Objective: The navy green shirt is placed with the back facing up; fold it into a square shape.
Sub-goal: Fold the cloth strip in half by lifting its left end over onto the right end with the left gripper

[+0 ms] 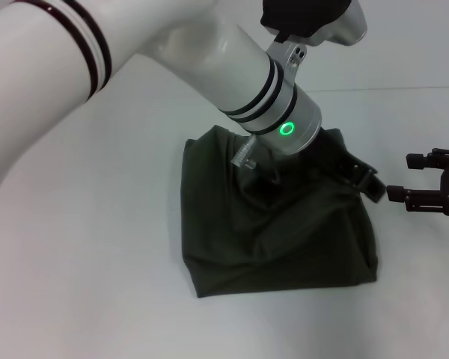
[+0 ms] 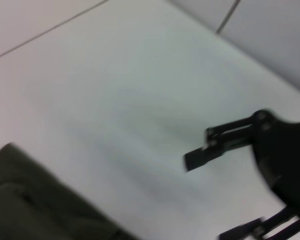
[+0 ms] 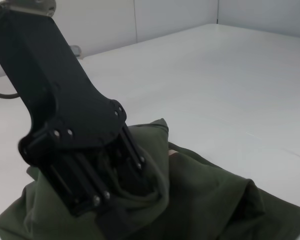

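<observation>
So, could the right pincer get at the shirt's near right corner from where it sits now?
Probably yes. The right pincer hangs open just off the right edge of the dark olive-green cotton shirt, with only bare white table between it and that corner. The left pincer is raised over the shirt's right edge, away from there.

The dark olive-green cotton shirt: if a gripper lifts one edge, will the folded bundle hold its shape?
Probably not. The dark olive-green cotton shirt looks floppy, sagging in loose creases. Its layers would likely slide apart where they bunch up. The right gripper waits beside it, open.
</observation>
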Controlling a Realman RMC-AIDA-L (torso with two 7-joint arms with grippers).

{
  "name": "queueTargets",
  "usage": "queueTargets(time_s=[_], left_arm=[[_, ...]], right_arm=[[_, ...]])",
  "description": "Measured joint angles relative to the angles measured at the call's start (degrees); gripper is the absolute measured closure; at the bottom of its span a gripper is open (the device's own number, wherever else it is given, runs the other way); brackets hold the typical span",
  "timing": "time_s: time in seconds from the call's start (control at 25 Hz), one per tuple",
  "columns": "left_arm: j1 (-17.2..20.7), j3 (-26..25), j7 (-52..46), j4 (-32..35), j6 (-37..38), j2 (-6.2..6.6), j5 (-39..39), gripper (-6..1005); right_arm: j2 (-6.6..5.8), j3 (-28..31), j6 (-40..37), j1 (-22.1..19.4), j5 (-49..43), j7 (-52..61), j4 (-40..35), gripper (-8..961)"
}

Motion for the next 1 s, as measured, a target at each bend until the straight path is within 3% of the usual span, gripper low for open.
queueTargets(time_s=[0.16, 0.32, 0.56, 0.8, 1.0], left_arm=[[1.8, 0.0, 5.2, 0.6, 0.3, 0.08, -7.3, 519], [2.5, 0.1, 6.9, 0.5, -0.5, 0.08, -9.6, 436], [2.1, 1.4, 6.9, 0.3, -2.0, 0.01, -11.0, 206], [0.4, 7.7, 4.5, 0.1, -3.7, 0.01, -10.9, 88], [-1.4, 10.8, 5.4, 2.1, -3.6, 0.33, -9.1, 89]], right_arm=[[-0.03, 0.0, 0.2, -0.4, 0.0, 0.0, 0.0, 136], [-0.21, 0.0, 1.4, -0.6, -0.1, 0.1, 0.0, 136], [-0.27, 0.0, 1.4, -0.6, -0.2, 0.2, 0.0, 136], [-0.43, -0.1, 1.1, -0.8, -0.3, 0.3, 0.0, 136], [-0.15, -0.4, 1.4, -0.9, -0.3, -0.2, 0.0, 136]])
